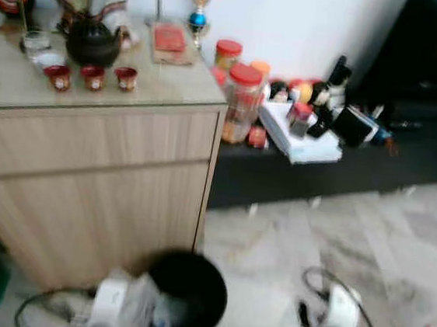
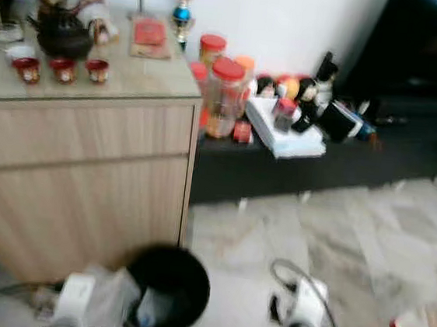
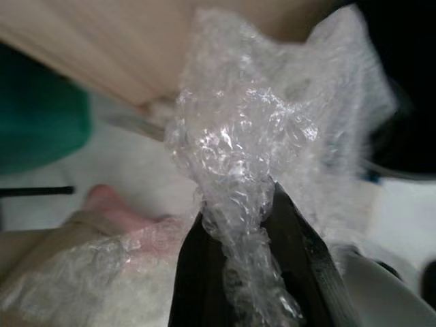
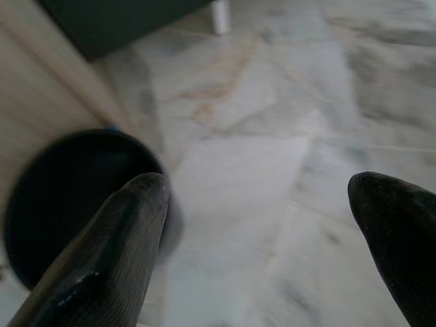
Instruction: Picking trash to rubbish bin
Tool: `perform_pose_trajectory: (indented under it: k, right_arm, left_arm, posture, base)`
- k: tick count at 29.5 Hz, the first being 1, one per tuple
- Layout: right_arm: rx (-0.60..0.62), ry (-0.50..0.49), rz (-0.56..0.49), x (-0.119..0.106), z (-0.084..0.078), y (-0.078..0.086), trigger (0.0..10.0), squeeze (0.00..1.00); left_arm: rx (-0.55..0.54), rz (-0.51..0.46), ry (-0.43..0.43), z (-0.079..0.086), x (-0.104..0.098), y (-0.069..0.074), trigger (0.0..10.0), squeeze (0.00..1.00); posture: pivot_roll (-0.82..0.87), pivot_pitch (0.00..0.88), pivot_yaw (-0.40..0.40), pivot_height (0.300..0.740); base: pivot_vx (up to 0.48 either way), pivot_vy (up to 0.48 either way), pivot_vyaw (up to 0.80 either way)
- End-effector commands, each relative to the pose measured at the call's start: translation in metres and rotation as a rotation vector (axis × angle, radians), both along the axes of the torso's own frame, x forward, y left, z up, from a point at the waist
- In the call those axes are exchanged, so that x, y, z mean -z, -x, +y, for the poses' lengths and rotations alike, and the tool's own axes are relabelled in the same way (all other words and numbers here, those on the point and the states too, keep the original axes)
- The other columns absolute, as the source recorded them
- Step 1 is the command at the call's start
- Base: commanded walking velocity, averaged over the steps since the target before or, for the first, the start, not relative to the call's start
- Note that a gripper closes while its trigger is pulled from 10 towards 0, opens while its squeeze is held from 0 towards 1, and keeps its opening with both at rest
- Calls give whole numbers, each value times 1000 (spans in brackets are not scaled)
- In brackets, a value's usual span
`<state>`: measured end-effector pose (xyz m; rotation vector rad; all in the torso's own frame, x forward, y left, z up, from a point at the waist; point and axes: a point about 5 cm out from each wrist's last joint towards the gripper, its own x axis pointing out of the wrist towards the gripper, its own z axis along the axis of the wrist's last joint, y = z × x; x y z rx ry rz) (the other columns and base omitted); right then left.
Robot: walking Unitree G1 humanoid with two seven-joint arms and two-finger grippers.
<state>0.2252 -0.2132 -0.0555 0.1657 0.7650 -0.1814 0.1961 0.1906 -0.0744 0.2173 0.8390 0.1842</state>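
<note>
Crinkly clear bubble wrap [image 3: 252, 150] pinched in left jaws [image 3: 235, 225], beside round black bin [image 1: 188, 289]

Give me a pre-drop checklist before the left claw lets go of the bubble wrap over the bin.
1. Grip: left claw shut on the bubble wrap: ok.
2. Rubbish bin upright with its mouth open, on the floor beside the wooden cabinet: ok.
3. Wrap over the bin mouth: it hangs at the bin's left rim in the eye views, not plainly over the opening: cannot tell.
4. Right claw open, holding nothing and off to the bin's side: ok.
5. Room in the bin: inside is dark, something pale and blue lies within: cannot tell.
</note>
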Motion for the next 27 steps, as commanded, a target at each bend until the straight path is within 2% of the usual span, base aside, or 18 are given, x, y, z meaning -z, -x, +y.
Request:
perform_pose_trajectory:
  k: [1, 5, 11, 14, 16, 18, 23, 27]
  right_arm:
    - [-3, 34, 36, 4, -11, 9, 10000, 0]
    - [-10, 39, 34, 3, -11, 8, 10000, 0]
    - [-91, 98, 8, -4, -10, -3, 10000, 0]
    - [-138, 125, -29, -14, -12, -15, 10000, 0]
    - [-205, 131, -82, -24, -8, -30, 10000, 0]
    - [-223, 126, -101, -28, -6, -35, 10000, 0]
    - [-366, 189, -126, -40, 6, -53, 10000, 0]
    - [-488, 172, -160, -51, 24, -68, 10000, 0]
  left_arm:
    - [46, -20, 6, -13, -2, -7, 10000, 0]
    - [58, -34, 5, -14, -5, -11, 10000, 0]
    - [89, -103, 38, -20, -15, -28, 10000, 0]
    - [119, -157, 70, -27, -25, -43, 10000, 0]
    - [153, -202, 142, -38, -34, -56, 10000, 0]
    - [175, -216, 156, -42, -37, -61, 10000, 0]
    - [235, -255, 227, -56, -48, -75, 10000, 0]
    - [259, -255, 290, -65, -53, -81, 10000, 0]
  posture:
    - [8, 0, -66, 740]
    - [13, 0, -72, 740]
    - [10, 9, -72, 740]
    - [18, 32, -74, 740]
    - [13, 37, -72, 740]
    - [13, 37, -72, 740]
    - [4, 49, -71, 740]
    - [-2, 63, -72, 740]
  base:
    - [315, 0, 0]
    - [319, 0, 0]
    - [321, 0, 0]
    - [304, 0, 0]
    - [0, 0, 0]
    - [0, 0, 0]
    - [0, 0, 0]
    - [0, 0, 0]
